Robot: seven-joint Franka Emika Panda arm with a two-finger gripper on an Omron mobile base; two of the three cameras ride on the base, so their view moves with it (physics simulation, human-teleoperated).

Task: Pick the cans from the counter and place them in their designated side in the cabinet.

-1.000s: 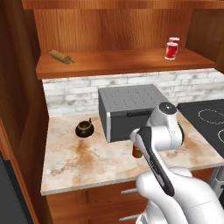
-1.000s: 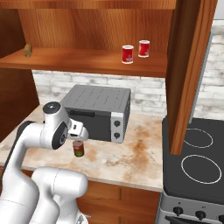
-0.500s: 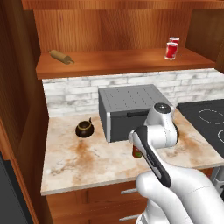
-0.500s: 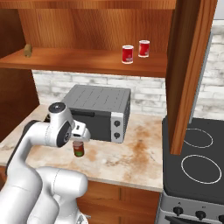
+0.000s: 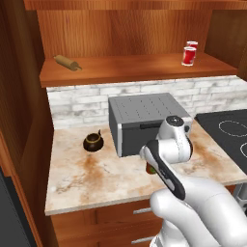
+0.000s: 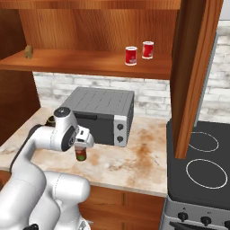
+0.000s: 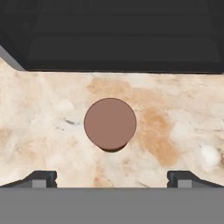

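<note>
the dark can (image 7: 110,124) stands upright on the surface (image 7: 175,113), centre of the hand view, seen end-on as a brown disc, just in front of the toaster oven (image 7: 113,35) that fills the top of that frame. in the right base view it sits at lower left of centre, directly under the tool (image 6: 81,144). the tool is open: its two tips show wide apart at the bottom corners of the hand view, well clear of the can on either side, nothing between them yet.

judging by its look, the can is a small rigid cylinder, light, with a smooth curved wall that could slip or tip if pinched high or off-centre. best hold is probably across the middle of the body, fingers squarely opposite each other.

two red cans (image 6: 131,55) stand on the cabinet (image 6: 90,60) shelf, upper centre.
</note>
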